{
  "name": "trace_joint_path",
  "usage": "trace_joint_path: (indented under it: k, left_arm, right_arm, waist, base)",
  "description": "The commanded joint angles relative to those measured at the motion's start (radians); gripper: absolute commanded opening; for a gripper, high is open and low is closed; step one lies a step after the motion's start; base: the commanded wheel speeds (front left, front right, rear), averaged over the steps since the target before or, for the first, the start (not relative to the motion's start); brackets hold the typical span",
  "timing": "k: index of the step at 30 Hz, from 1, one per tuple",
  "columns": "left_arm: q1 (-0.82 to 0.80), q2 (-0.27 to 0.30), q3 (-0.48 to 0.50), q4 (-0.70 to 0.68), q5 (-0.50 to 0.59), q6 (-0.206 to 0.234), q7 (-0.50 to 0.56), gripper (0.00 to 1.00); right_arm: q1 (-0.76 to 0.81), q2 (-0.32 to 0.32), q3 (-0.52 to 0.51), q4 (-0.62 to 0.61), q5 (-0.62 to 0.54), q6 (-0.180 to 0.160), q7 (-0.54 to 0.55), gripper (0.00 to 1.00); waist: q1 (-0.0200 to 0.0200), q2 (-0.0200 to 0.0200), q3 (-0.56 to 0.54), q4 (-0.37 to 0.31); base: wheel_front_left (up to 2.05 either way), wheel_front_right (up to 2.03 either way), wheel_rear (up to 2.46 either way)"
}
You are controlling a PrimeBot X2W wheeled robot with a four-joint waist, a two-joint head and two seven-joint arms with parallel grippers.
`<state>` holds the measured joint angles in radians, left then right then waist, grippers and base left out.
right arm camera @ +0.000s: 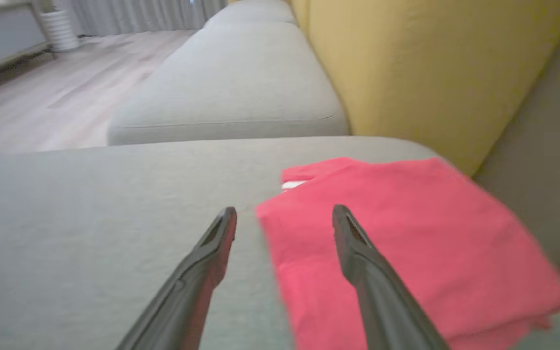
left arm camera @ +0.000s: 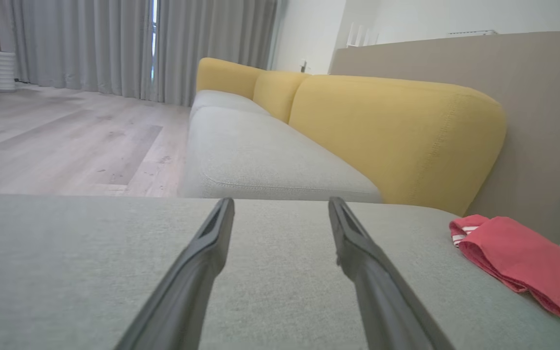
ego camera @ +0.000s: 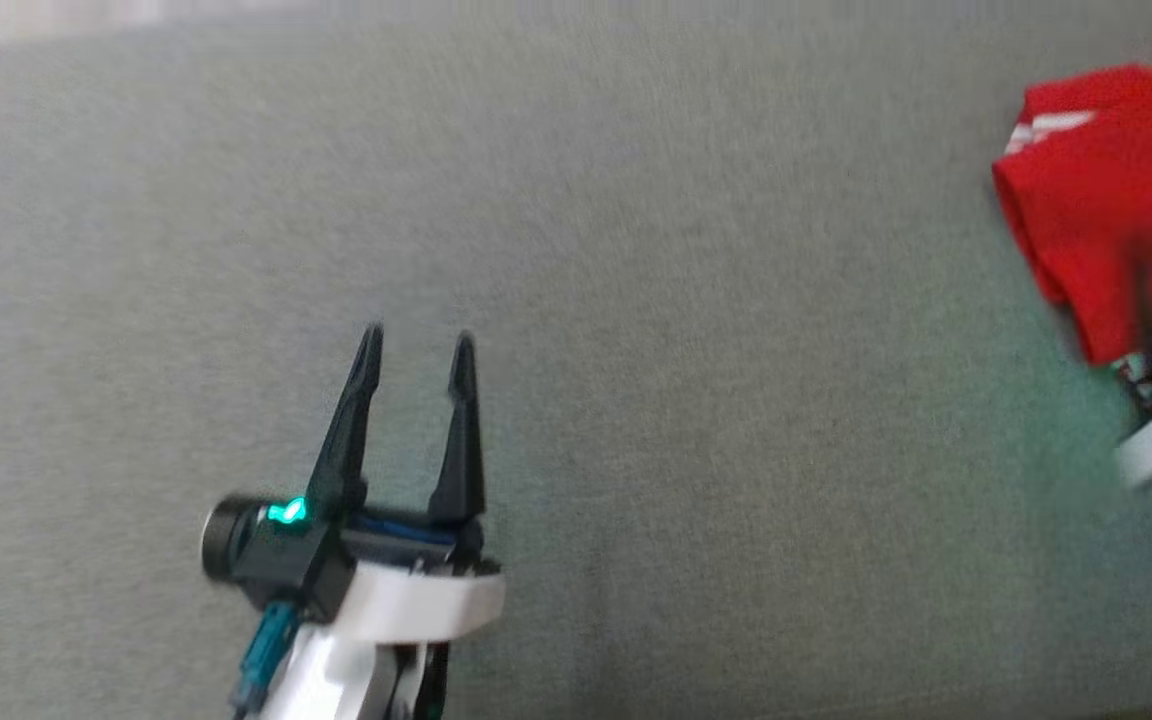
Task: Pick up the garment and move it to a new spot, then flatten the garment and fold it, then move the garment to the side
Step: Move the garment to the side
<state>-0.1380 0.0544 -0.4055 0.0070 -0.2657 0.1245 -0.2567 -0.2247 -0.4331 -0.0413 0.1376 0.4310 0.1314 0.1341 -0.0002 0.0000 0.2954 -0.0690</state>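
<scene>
Shows a folded red garment lying flat at the far right end of the grey seat cushion, close beside the yellow backrest. Shows the right gripper poised at the garment's near-left edge, fingers spread and holding nothing, one finger over cloth and the other over bare cushion. Shows the left gripper well apart over bare cushion, likewise spread and empty. Looks like the final set-aside, judging by the tidy fold. To finish well: lift straight away, keep the fingers wide, and avoid snagging or dragging the top layer.
</scene>
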Motion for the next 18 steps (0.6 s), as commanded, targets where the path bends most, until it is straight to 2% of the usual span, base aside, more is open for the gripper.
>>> trace_joint_path:
  k: [1,7,10,14,18]
  left_arm:
    - [0.024,-0.004,0.041,-0.019,-0.001,0.011,-0.005,1.00]
    - [0.103,-0.004,0.060,0.012,-0.014,0.016,-0.005,1.00]
    - [0.144,-0.004,0.078,0.028,-0.011,0.013,-0.005,1.00]
    - [0.187,-0.004,0.104,0.011,0.016,0.017,-0.005,1.00]
    - [0.226,-0.004,0.122,-0.025,0.043,0.025,-0.005,1.00]
  right_arm:
    - [0.021,0.004,0.048,-0.035,-0.006,-0.001,-0.033,1.00]
    - [0.107,0.102,0.215,0.037,-0.029,-0.001,-0.226,1.00]
    - [0.138,0.137,0.258,0.099,-0.063,-0.001,-0.334,1.00]
    - [0.186,0.195,0.247,0.122,-0.129,-0.001,-0.391,1.00]
    - [0.262,0.262,0.184,0.027,-0.187,-0.001,-0.395,1.00]
  waist:
    - [0.0002,0.0000,-0.092,0.046]
    - [0.0002,0.0000,-0.208,0.112]
    - [0.0002,0.0000,-0.263,0.138]
    - [0.0002,0.0000,-0.313,0.166]
    - [0.0002,0.0000,-0.345,0.175]
  base:
    - [0.00,0.00,0.00]
    - [0.00,0.00,0.00]
    - [0.00,0.00,0.00]
    - [0.00,0.00,0.00]
    - [0.00,0.00,0.00]
